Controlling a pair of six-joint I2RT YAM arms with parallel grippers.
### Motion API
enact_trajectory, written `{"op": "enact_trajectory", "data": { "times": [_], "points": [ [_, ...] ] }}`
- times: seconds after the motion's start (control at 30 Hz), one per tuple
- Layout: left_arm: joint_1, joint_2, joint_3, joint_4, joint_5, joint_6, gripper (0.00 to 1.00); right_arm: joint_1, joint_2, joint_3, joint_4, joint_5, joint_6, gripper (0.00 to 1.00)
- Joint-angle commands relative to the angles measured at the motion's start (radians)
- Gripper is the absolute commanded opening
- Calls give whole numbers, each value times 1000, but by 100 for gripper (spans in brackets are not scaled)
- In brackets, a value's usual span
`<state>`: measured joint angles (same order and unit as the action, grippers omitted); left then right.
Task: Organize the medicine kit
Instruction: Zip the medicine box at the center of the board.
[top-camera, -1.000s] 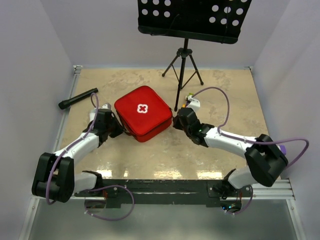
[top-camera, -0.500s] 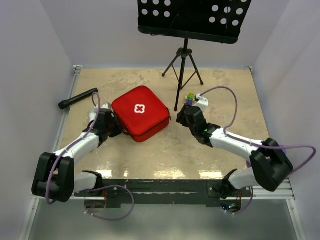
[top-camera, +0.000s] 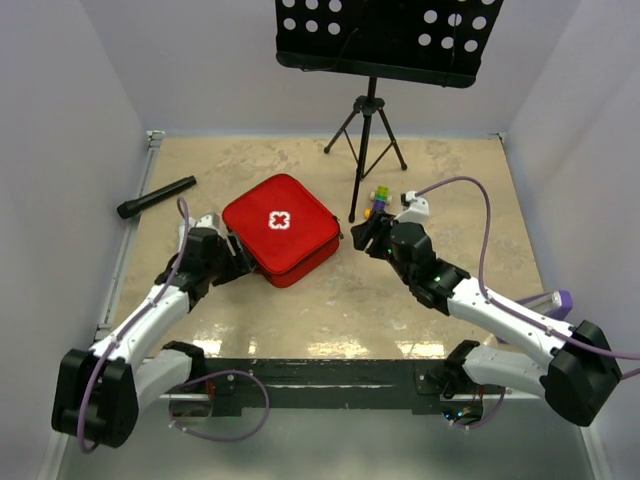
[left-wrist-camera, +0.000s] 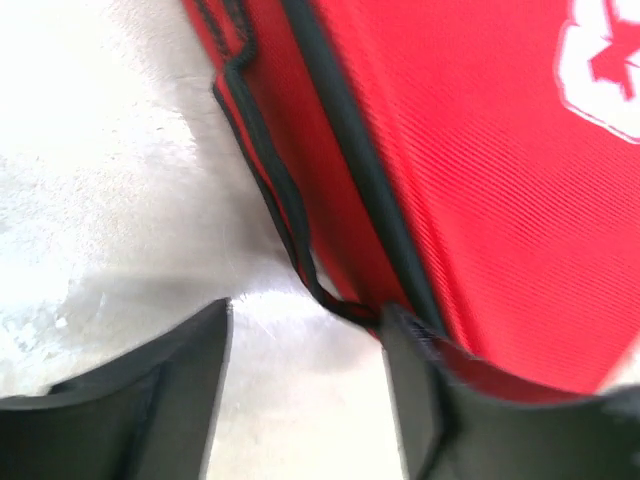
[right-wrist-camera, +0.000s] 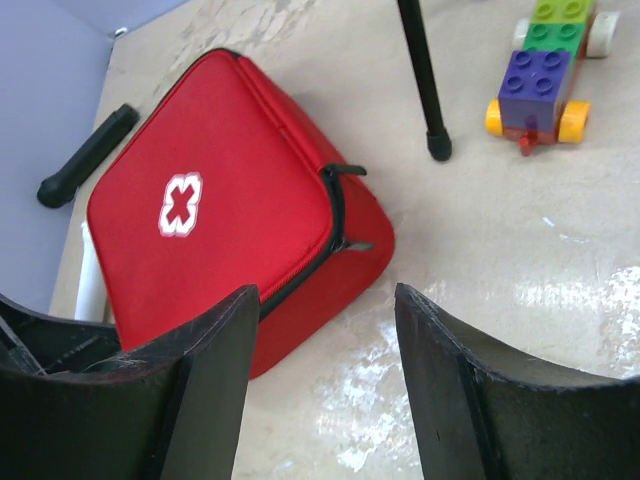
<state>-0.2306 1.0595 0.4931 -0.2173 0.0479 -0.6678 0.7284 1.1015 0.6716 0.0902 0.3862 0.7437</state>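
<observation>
medicine kit (top-camera: 281, 228): zipped, flat on table (top-camera: 450, 180), between arms | left gripper (left-wrist-camera: 305, 330): released, empty, at kit's edge | right gripper (right-wrist-camera: 325, 295): released, empty, nearby | tip: steer clear of black strap (left-wrist-camera: 285, 200), likely snag

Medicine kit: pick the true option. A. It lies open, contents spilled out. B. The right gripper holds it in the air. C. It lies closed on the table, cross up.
C: the medicine kit lies zipped shut on the table, white cross up, with the right gripper open beside it, gripping nothing.
</observation>
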Motion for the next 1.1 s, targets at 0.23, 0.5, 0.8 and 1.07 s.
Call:
{"op": "enact_trajectory", "data": {
  "times": [0.23,0.5,0.8,1.07],
  "points": [
    [-33,-367,38,-148,-43,-9,90,55,-91,-64,55,-46,-67,61],
    [-85,-375,127,-93,-131,131,100,129,-112,-4,-6,80,-127,61],
    [-229,-150,284,-137,-371,281,100,129,-193,2,-89,147,-147,61],
    [-233,-27,332,-149,-500,206,100,128,-264,-9,-181,206,-152,62]
  ]
}}
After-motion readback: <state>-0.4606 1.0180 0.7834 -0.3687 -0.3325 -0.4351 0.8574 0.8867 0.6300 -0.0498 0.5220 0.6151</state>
